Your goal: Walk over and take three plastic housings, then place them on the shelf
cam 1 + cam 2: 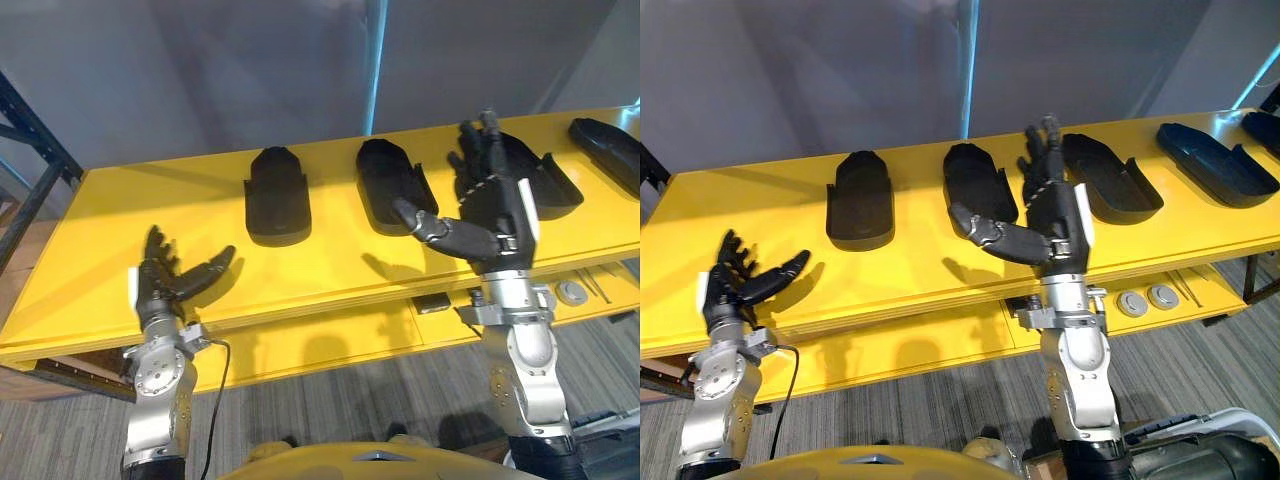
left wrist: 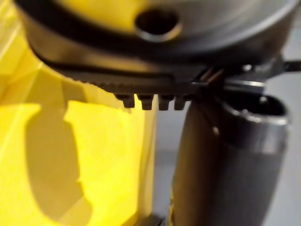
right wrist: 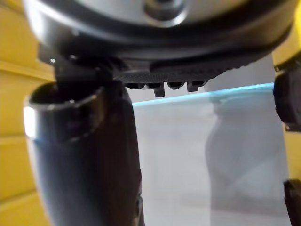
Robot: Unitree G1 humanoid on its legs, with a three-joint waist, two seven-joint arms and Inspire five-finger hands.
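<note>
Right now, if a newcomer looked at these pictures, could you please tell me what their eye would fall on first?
The bright yellow table stands out first, with a row of black housings lying along its far side. The right hand is raised in front of that row, open with its fingers spread, holding nothing. The left hand hangs open over the table's near left edge, also holding nothing.
</note>
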